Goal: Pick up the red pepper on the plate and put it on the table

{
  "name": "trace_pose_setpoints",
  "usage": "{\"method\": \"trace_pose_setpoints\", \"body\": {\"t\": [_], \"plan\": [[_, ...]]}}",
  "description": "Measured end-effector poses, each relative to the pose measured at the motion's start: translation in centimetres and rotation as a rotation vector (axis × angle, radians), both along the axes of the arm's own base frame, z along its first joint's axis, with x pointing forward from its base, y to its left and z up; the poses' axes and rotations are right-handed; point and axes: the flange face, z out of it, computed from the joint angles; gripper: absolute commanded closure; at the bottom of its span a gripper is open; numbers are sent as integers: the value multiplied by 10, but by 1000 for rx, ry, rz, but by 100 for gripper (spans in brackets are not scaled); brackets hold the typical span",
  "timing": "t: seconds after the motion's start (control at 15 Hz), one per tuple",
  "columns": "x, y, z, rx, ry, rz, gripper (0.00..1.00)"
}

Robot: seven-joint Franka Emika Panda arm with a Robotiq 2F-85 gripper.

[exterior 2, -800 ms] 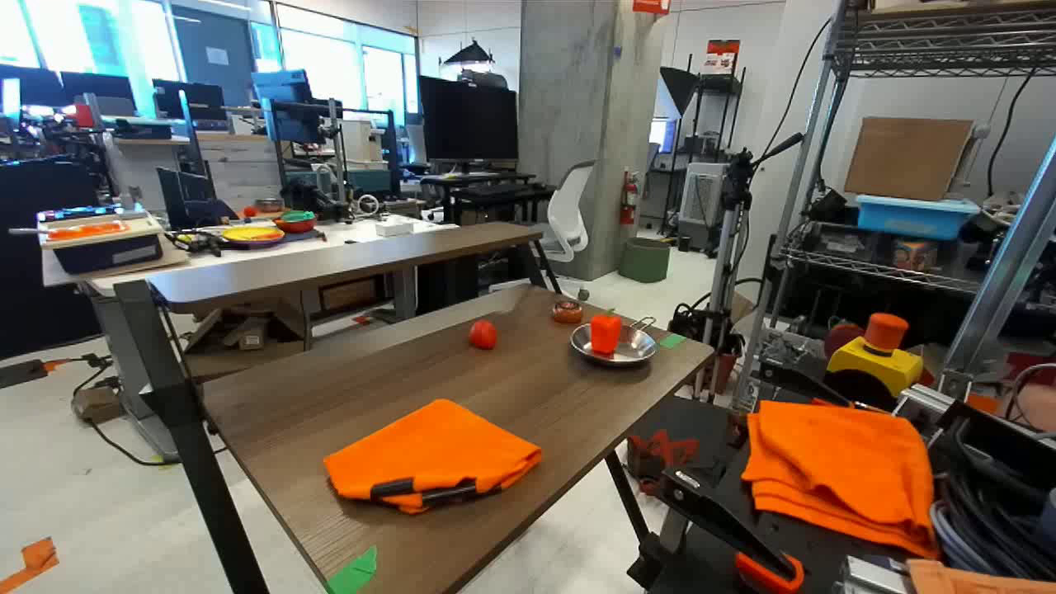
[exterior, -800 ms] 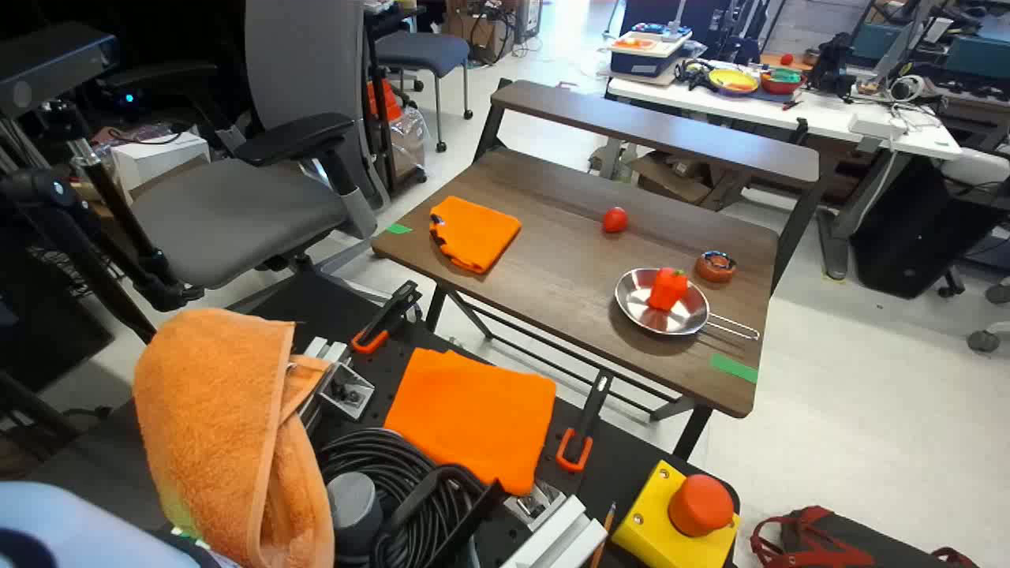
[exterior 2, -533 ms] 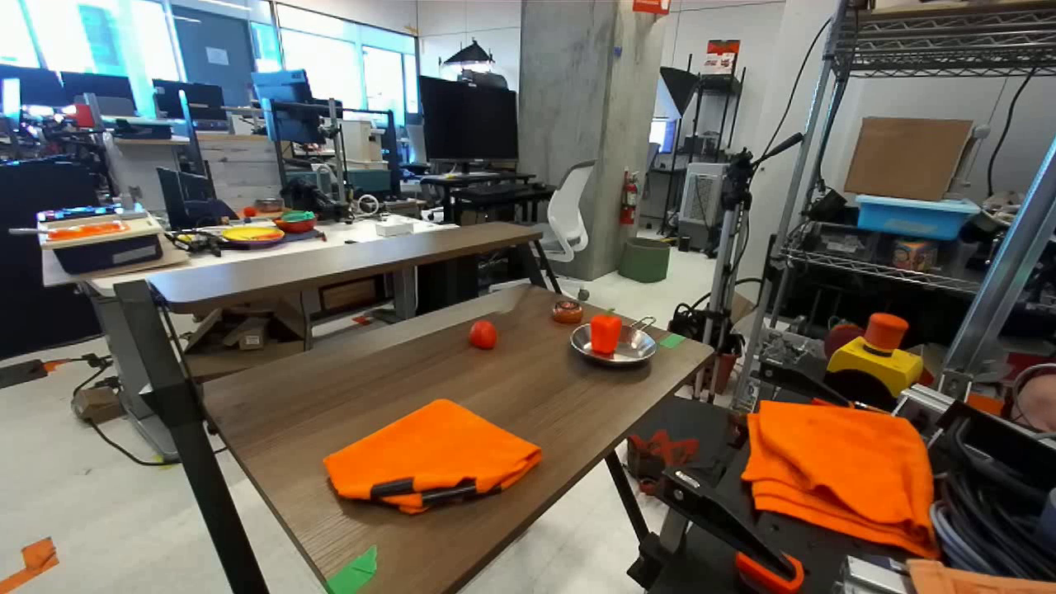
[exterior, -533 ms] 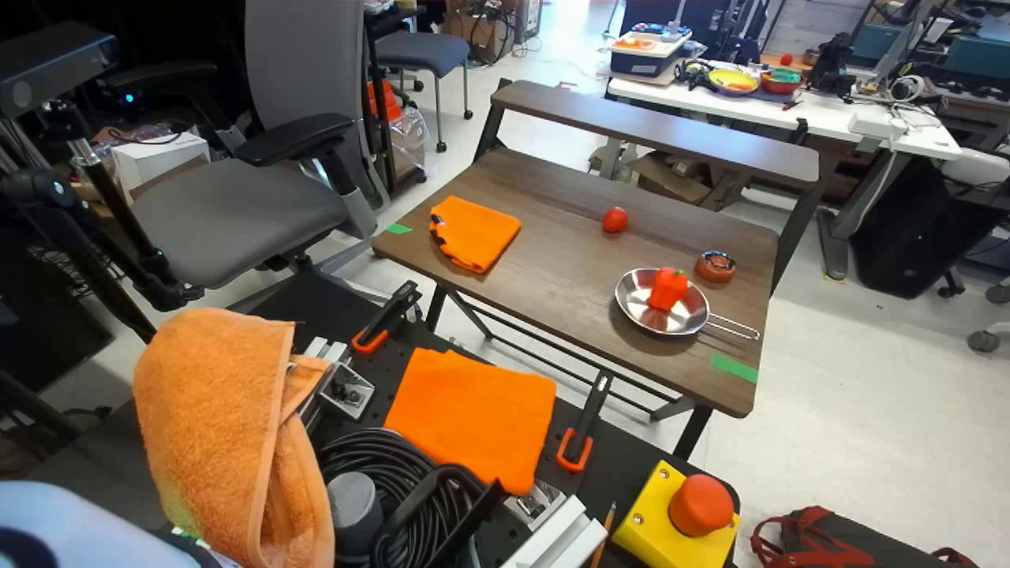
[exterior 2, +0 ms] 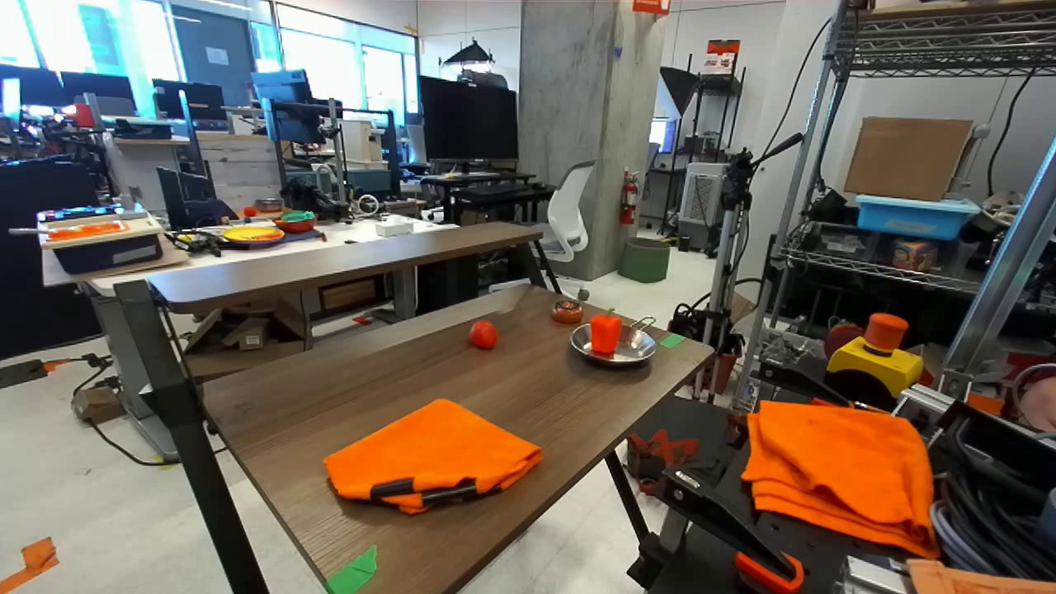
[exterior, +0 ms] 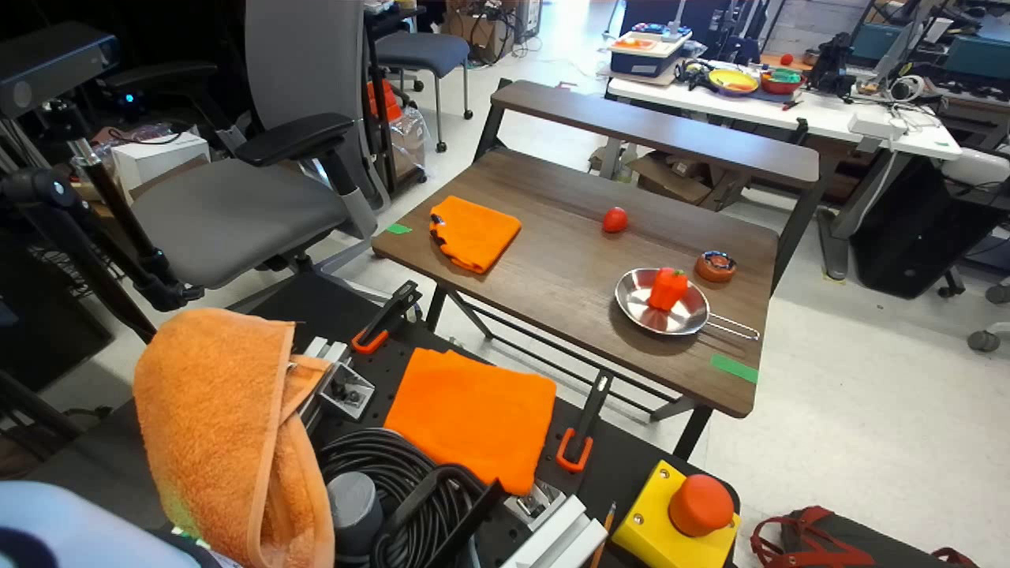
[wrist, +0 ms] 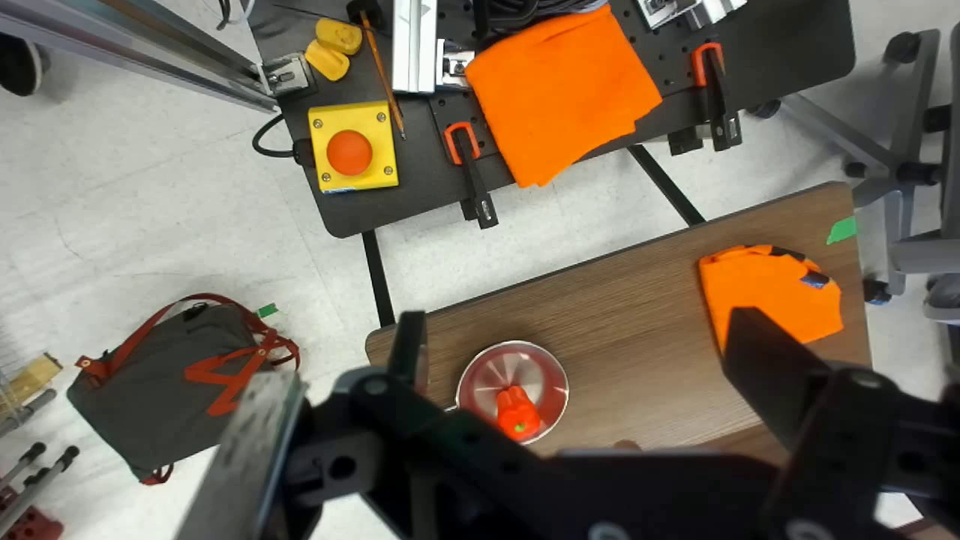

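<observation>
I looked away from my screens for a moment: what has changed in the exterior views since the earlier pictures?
Nothing visibly moved, and nothing was taken hold of or let go. The red pepper is still in the plate, the plate on the table, with the round red item and folded orange cloth where they were. The open gripper shows only in the wrist view, which has no earlier picture.

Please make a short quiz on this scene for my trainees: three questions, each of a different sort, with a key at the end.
1. Multiple choice: the pepper is (a) under, (b) on or (c) beside the plate.
2. True or false: the jaws are closed on the pepper.
3. Fill the gap: the tape on the table is ____.

Key: 1 b; 2 false, they stand wide apart; 3 green.
</observation>
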Motion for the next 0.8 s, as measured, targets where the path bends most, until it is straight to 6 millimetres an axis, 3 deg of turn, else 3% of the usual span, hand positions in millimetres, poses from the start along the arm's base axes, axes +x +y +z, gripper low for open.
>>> {"method": "trace_pose_setpoints", "body": {"t": [0.47, 0.8], "plan": [[2, 1, -1, 1, 3, -3, 0], [37, 0, -29, -24, 34, -39, 0]]}}
